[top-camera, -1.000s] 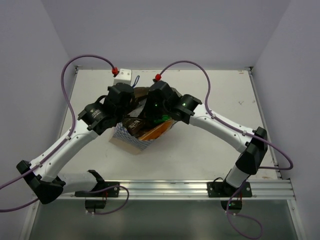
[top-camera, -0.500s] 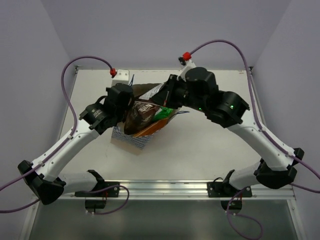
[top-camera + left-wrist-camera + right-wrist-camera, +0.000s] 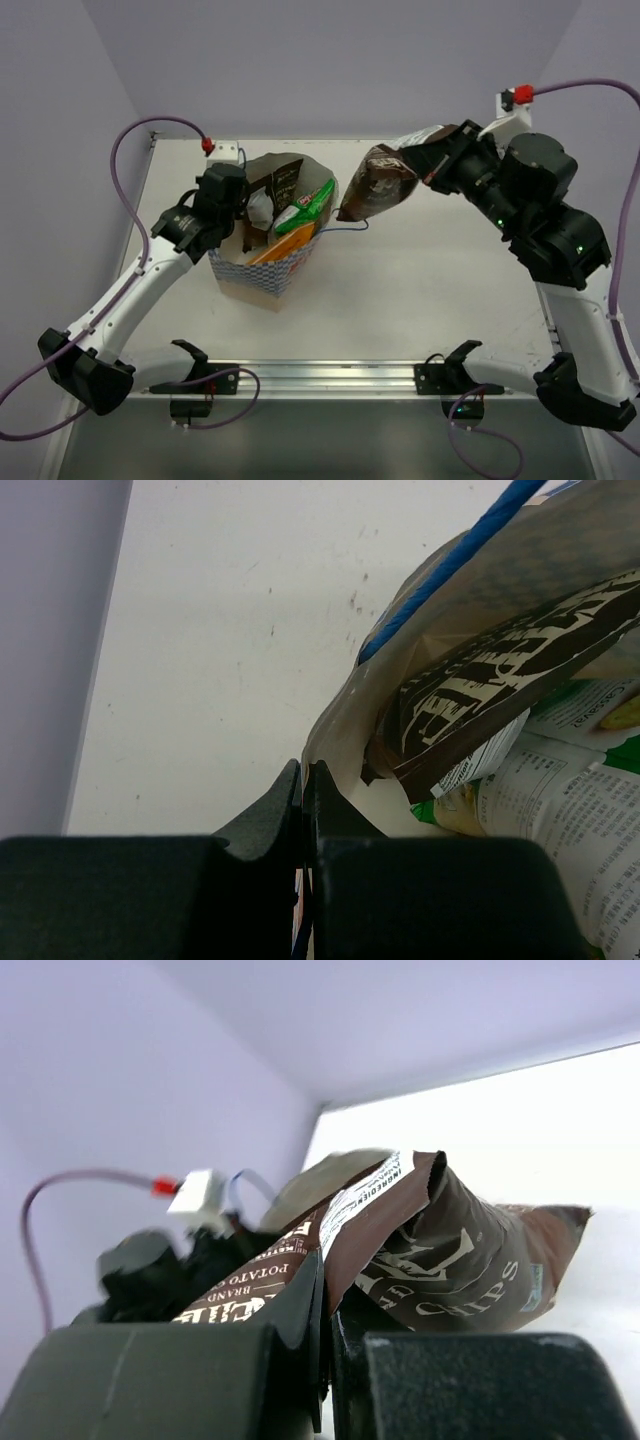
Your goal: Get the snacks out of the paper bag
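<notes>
The paper bag stands upright left of centre, with its checked band at the bottom. My left gripper is shut on the bag's far-left rim. Inside the bag sit a dark brown packet, a green-and-white packet and an orange packet. My right gripper is shut on the top edge of a second dark brown packet and holds it in the air to the right of the bag. That packet is in the middle of the right wrist view.
A blue cord handle hangs from the bag's right side. The white table ends at a metal rail at the near edge. Purple walls close in the back and sides.
My right arm has lifted the dark brown packet out of the bag and swung it up and to the right. The bag has tipped upright, with my left gripper still on its rim.
</notes>
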Tool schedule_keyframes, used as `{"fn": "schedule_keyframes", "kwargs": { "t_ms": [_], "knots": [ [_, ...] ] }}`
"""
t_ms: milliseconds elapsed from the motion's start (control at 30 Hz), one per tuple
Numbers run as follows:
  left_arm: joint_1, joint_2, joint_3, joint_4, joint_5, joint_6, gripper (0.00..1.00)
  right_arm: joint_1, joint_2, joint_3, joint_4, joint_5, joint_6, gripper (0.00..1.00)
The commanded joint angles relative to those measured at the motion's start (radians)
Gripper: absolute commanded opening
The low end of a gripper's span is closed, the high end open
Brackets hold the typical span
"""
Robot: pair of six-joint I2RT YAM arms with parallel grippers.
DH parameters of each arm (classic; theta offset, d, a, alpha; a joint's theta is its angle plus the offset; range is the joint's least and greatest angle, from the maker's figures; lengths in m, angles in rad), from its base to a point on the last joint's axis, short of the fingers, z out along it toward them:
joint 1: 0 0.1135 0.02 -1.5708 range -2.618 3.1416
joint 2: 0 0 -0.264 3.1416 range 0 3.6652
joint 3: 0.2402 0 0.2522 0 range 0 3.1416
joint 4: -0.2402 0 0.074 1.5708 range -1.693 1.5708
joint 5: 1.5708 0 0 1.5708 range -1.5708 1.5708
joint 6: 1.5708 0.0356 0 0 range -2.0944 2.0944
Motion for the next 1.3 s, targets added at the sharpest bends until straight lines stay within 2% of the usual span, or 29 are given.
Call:
{"fn": "schedule_keyframes", "kwargs": {
  "t_ms": [0, 33, 233, 400, 467, 600, 700, 767, 867, 1000, 1033, 1133, 1200, 1233, 1267],
  "knots": [
    [0.036, -0.049, -0.020, 0.064, 0.037, 0.020, 0.00, -0.140, -0.063, -0.072, 0.020, 0.027, -0.024, 0.00],
    [0.046, -0.058, -0.028, 0.065, 0.045, 0.023, 0.00, -0.205, -0.072, -0.085, 0.020, 0.018, -0.033, 0.00],
    [0.104, -0.089, -0.060, 0.065, 0.089, 0.032, 0.00, -0.377, -0.003, -0.172, 0.039, -0.057, -0.076, 0.00],
    [0.122, -0.101, -0.051, 0.061, 0.100, 0.038, 0.00, -0.442, 0.158, -0.246, 0.198, -0.166, -0.084, 0.00],
    [0.122, -0.101, -0.046, 0.059, 0.108, 0.038, 0.00, -0.448, 0.244, -0.208, 0.235, -0.235, -0.113, 0.00],
    [0.122, -0.101, -0.035, 0.056, 0.121, 0.034, 0.00, -0.450, 0.533, -0.001, 0.299, -0.381, -0.165, 0.00],
    [0.122, -0.101, -0.034, 0.053, 0.126, 0.029, 0.00, -0.451, 0.670, 0.111, 0.364, -0.482, -0.185, 0.00],
    [0.122, -0.100, -0.029, 0.045, 0.128, 0.027, 0.00, -0.461, 0.704, 0.119, 0.428, -0.512, -0.190, 0.00],
    [0.122, -0.098, -0.023, 0.041, 0.132, 0.027, 0.00, -0.493, 0.723, 0.020, 0.524, -0.564, -0.162, 0.00],
    [0.122, -0.098, -0.012, 0.047, 0.138, 0.043, 0.00, -0.531, 0.743, -0.201, 0.562, -0.570, -0.154, 0.00],
    [0.122, -0.098, -0.011, 0.048, 0.140, 0.049, 0.00, -0.543, 0.753, -0.226, 0.559, -0.567, -0.159, 0.02],
    [0.124, -0.100, 0.001, 0.044, 0.163, 0.063, 0.00, -0.582, 0.809, -0.284, 0.493, -0.564, -0.136, 0.20],
    [0.124, -0.104, 0.004, 0.044, 0.180, 0.076, 0.00, -0.603, 0.827, -0.323, 0.442, -0.552, -0.128, 0.29],
    [0.122, -0.107, 0.004, 0.048, 0.184, 0.081, 0.00, -0.618, 0.824, -0.335, 0.424, -0.533, -0.125, 0.42],
    [0.122, -0.110, 0.006, 0.051, 0.195, 0.086, 0.00, -0.623, 0.806, -0.350, 0.369, -0.477, -0.127, 0.48]
  ]
}}
